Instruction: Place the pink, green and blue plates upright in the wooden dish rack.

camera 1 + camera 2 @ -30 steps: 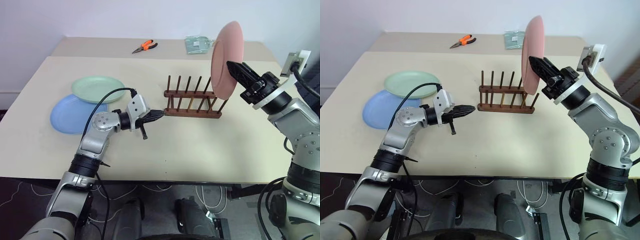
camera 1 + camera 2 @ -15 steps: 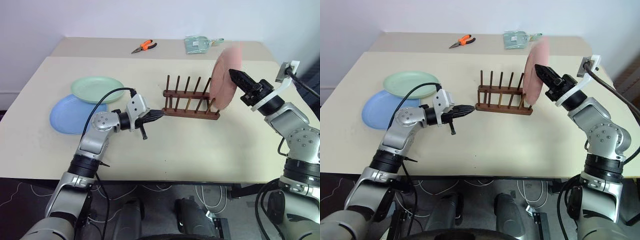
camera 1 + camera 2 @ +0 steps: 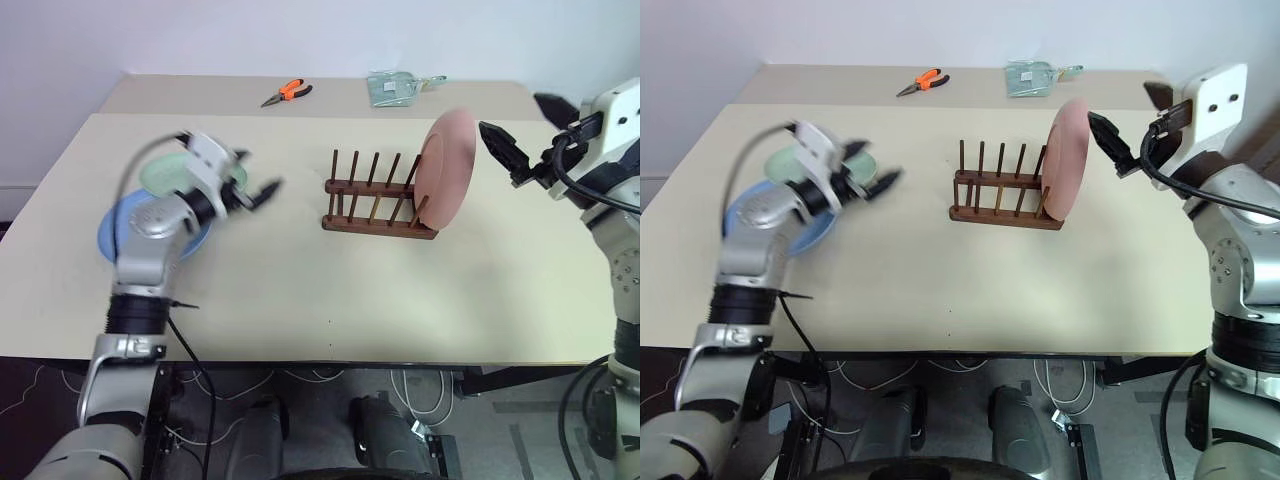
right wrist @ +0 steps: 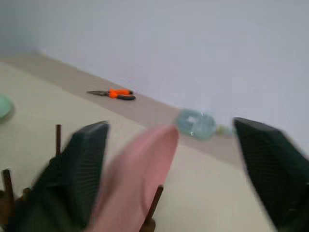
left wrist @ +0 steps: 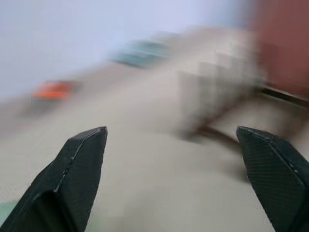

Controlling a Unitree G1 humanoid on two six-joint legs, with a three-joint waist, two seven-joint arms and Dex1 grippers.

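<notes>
The pink plate (image 3: 444,168) stands on edge at the right end of the wooden dish rack (image 3: 379,196), leaning between the last pegs; its lower rim is hidden behind the rack's base bar, so I cannot tell exactly which slot it sits in. The other peg slots show no plates in them. My right gripper (image 3: 507,152) hangs just beside the plate's upper rim, apart from it, fingers spread wide and holding nothing. In my right wrist view the plate's edge (image 4: 137,179) rises between my two dark fingers (image 4: 82,166), blurred, without touching either.

Well to the left on the table (image 3: 330,280) lie the green plate (image 3: 165,175) and the blue plate (image 3: 125,225), flat, the green one overlapping the blue one's far edge. My left arm covers much of both, so their outlines are only partly readable. My left gripper (image 3: 262,192) is above the table just right of the green plate, smeared by blur; my left wrist view shows its fingers (image 5: 72,174) wide apart and empty.

Orange-handled pliers (image 3: 286,93) and a pale green, partly clear object (image 3: 395,88) that I cannot identify lie on the far surface.
</notes>
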